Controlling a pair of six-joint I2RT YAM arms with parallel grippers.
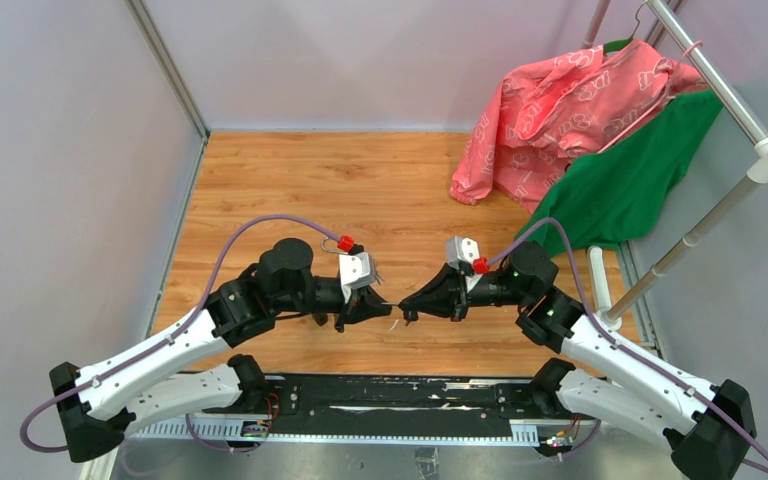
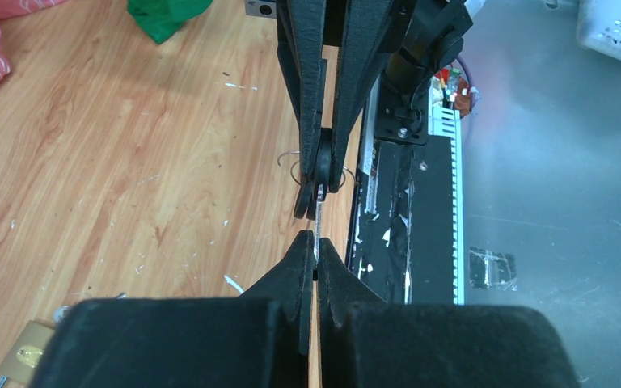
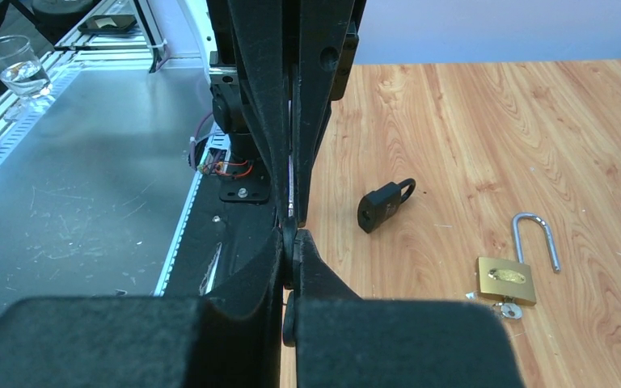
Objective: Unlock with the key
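Handover: left fingers clamped on key blade, right fingers clamped on head; advise releasing left only once right grip is firm, blade kept straight for black padlock.

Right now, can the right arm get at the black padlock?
Probably not yet: the right gripper is shut on the key, which the left gripper also pinches. The black padlock itself lies uncovered.

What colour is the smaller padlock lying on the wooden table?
The smaller padlock is black; the right wrist view shows it best.
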